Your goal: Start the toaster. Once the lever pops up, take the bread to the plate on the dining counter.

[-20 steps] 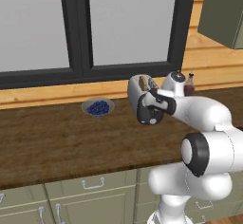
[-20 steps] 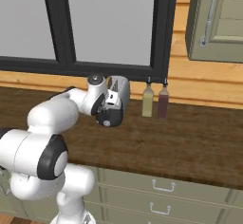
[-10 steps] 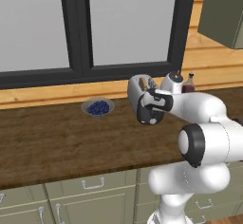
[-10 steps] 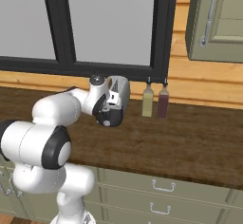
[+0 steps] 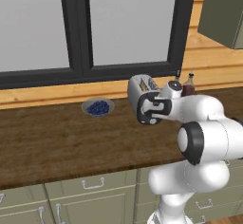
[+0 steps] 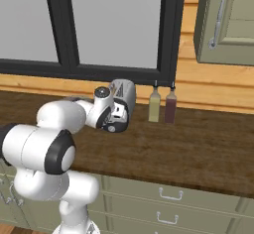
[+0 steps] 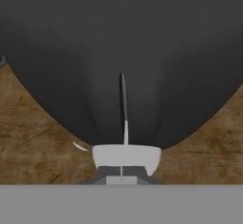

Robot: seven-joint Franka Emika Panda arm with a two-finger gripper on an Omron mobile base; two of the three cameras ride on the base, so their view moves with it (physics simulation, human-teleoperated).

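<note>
My arm reaches forward across the worktop (image 5: pixel 57 147), gripper (image 7: pixel 121 173) pressed together on top of the lever (image 7: pixel 126 156) at the toaster (image 5: pixel 141 86) black end face by the window.

The toaster (image 5: pixel 141 88) is silver-white with a black end face (image 7: pixel 121 57) and a whitish lever (image 7: pixel 126 155). The desk (image 5: pixel 57 142) is dark brown wood grain above grey-green drawers (image 6: pixel 168 198). A grey bowl (image 5: pixel 98 107) holds dark blue berries. Two bottles (image 6: pixel 162 106) are olive and dark red.
</note>
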